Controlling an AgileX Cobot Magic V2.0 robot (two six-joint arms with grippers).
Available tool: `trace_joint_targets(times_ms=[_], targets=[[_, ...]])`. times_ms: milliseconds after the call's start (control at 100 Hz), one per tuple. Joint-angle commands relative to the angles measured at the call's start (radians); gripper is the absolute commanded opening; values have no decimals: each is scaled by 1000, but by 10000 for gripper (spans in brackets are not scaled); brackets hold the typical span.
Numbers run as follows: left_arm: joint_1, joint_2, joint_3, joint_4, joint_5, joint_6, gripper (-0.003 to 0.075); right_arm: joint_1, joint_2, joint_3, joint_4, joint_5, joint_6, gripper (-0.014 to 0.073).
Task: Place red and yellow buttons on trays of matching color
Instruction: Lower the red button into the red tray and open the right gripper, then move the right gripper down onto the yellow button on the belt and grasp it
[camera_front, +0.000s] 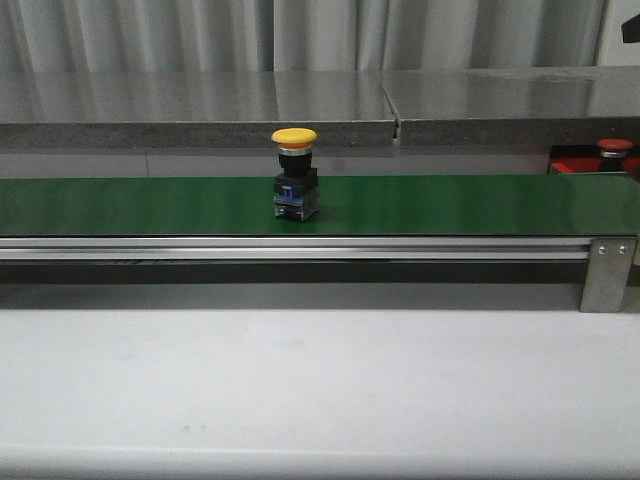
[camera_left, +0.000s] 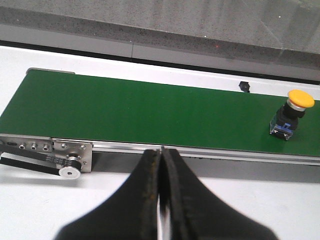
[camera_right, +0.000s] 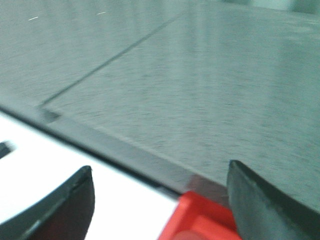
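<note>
The yellow button (camera_front: 294, 172) stood upright on the green belt (camera_front: 450, 205) near its middle, off to the right of my left gripper (camera_left: 161, 165), whose black fingers were pressed together and empty near the belt's left end. My right gripper (camera_right: 160, 200) hung wide open with nothing between its fingers near the red tray (camera_front: 590, 162) behind the belt's right end, where a red button (camera_front: 615, 147) already sat. The yellow button had a glossy domed cap on a blocky dark base, so I judged either arm must reach toward the belt's middle.
</note>
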Motion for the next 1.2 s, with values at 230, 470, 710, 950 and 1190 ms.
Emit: trace_joint_targets(times_ms=[230, 470, 710, 950, 1190], targets=[[-7, 2, -28, -24, -58, 0, -20, 67, -202, -32, -213, 292, 82, 551], [-7, 2, -28, -24, -58, 0, -20, 210, -216, -30, -348, 420, 160, 548], [-7, 2, -28, -24, -58, 0, -20, 360, -212, -19, -492, 401, 234, 548], [-7, 2, -28, -24, -58, 0, -20, 456, -212, 64, -501, 353, 233, 548], [-7, 2, -28, -24, -58, 0, -20, 523, -212, 138, -501, 249, 196, 548]])
